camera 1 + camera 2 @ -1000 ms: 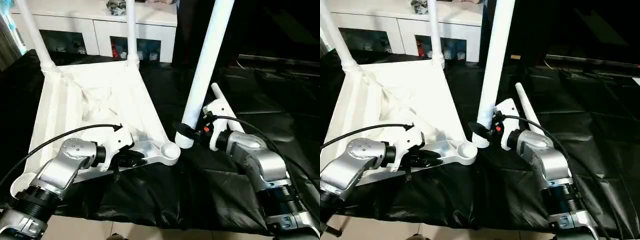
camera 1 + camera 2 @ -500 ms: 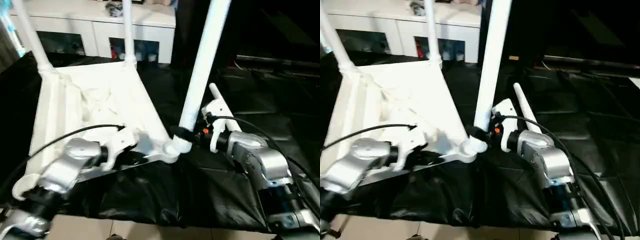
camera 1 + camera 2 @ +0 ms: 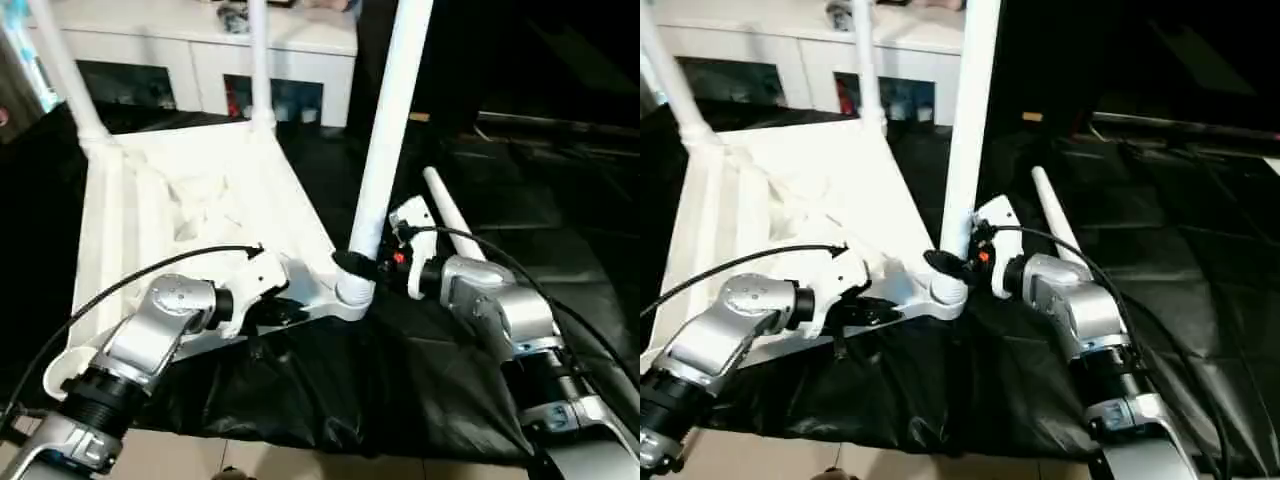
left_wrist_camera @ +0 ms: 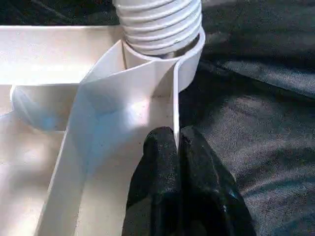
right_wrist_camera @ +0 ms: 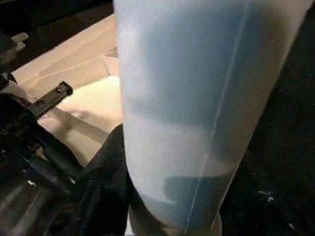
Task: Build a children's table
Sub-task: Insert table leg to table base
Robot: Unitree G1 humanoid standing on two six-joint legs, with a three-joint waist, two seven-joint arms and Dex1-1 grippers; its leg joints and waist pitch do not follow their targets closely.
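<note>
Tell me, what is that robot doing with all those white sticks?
It is building a little table. The white tabletop lies upside down on a black-draped work table. Two legs already stand in its far corners. The left gripper pinches a rib by the near corner socket, while the right gripper holds a third leg upright with its ribbed end in that socket. A fourth leg lies waiting beside it.

1. The upright leg (image 3: 385, 130) runs out past the top edge, so its upper end can't be seen.
2. Its threaded foot sits inside the corner socket (image 4: 189, 56); how deep it goes is hidden by the socket wall.
3. The two far legs (image 3: 258, 60) are also cut off at the top.
4. The spare leg (image 3: 452, 212) lying on the black cloth disappears behind the right arm.
5. Things behind the cabinet (image 3: 200, 60) glass are too small to tell.
</note>
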